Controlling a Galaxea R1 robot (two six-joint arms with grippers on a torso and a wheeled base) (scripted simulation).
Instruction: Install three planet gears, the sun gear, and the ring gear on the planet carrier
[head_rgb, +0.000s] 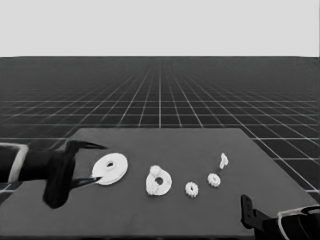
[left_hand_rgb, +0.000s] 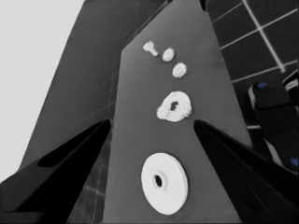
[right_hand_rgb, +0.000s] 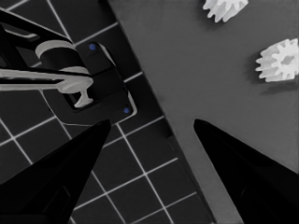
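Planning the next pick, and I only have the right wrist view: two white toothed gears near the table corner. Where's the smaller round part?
Observer: The smaller white round part lies mid-table, left of your two loose white toothed gears. At least one gear sits on it.
Operator: Larger one?
Observer: The larger white round part lies flat at the left end by the left gripper, which is open and not holding it.
Operator: Anything else?
Observer: A thin white piece lies beyond the gears.

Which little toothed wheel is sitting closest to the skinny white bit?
The gear just below the thin white piece, farthest right of the loose ones. The other loose gear lies farther left, toward the smaller round part.
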